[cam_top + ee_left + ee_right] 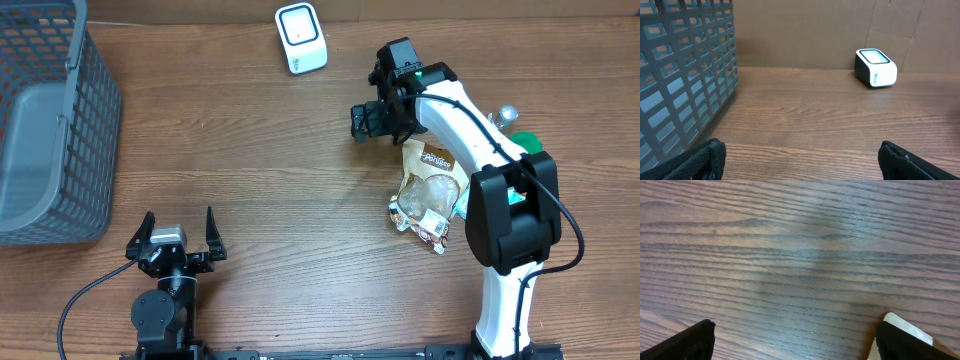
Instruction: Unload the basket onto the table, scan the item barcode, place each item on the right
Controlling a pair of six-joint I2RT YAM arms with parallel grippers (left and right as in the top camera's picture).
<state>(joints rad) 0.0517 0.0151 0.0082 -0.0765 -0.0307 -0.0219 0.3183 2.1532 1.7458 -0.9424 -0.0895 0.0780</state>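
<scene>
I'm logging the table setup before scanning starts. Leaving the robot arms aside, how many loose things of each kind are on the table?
Grey basket: 1
White scanner: 1
Snack bag: 1
Green item, mostly hidden: 1
Teal packet: 1
Total: at least 5

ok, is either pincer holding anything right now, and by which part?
Nothing is held. The left pincer and the right pincer are both open over the table; the snack bag lies there ungripped.

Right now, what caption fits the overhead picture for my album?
Open left gripper, open right gripper, a bag by the right one, scanner and basket on the table.
</scene>
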